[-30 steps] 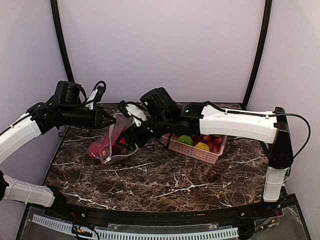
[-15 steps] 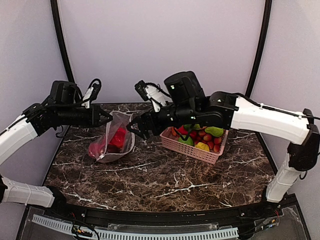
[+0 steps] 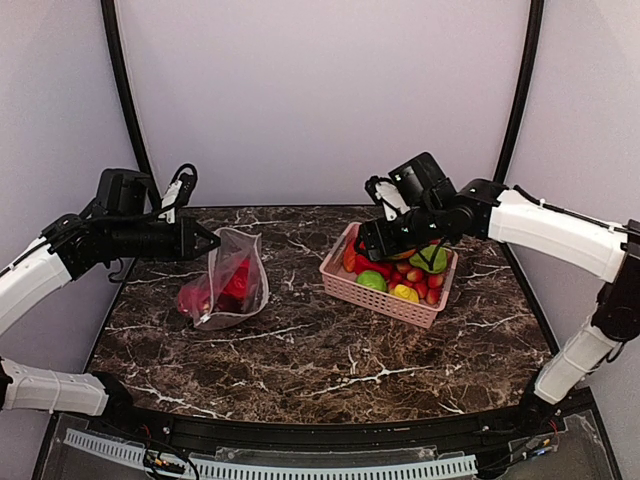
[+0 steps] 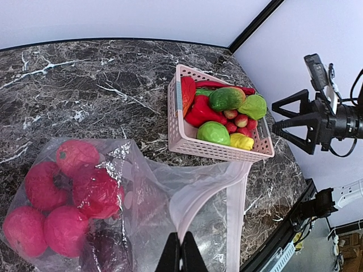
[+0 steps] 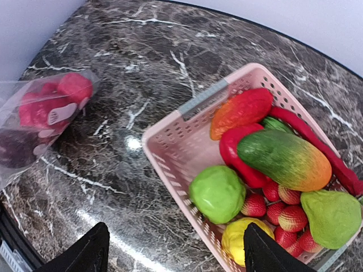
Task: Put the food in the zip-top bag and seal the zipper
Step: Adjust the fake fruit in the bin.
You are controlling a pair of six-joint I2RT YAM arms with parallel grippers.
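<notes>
Red toy fruits (image 4: 74, 192) already sit heaped in the bottom of the zip-top bag (image 3: 235, 280), which slumps on the marble counter (image 3: 330, 350) with its mouth lifted. The left hand (image 4: 181, 249) is pinched fully shut on the bag's upper edge, just beside the pale zipper (image 4: 235, 192), and holds that mouth up and gaping.

The right hand (image 3: 368, 243) hangs over the near-left end of the pink lattice basket (image 3: 385, 300), jaws spread wide and holding nothing. The step looks like fetching the next piece.

To do it well, I would drop straight onto something lying on top and free, such as the red-orange fruit (image 5: 244, 110) by the basket's grey handle. (The red pepper (image 5: 235, 150) is partly pinned under the mango (image 5: 283, 158), so a poorer pick.) Close across its narrow width, clear of the lattice wall.

Basket food lies directly below that hand. The bag sits well apart, across bare counter.
</notes>
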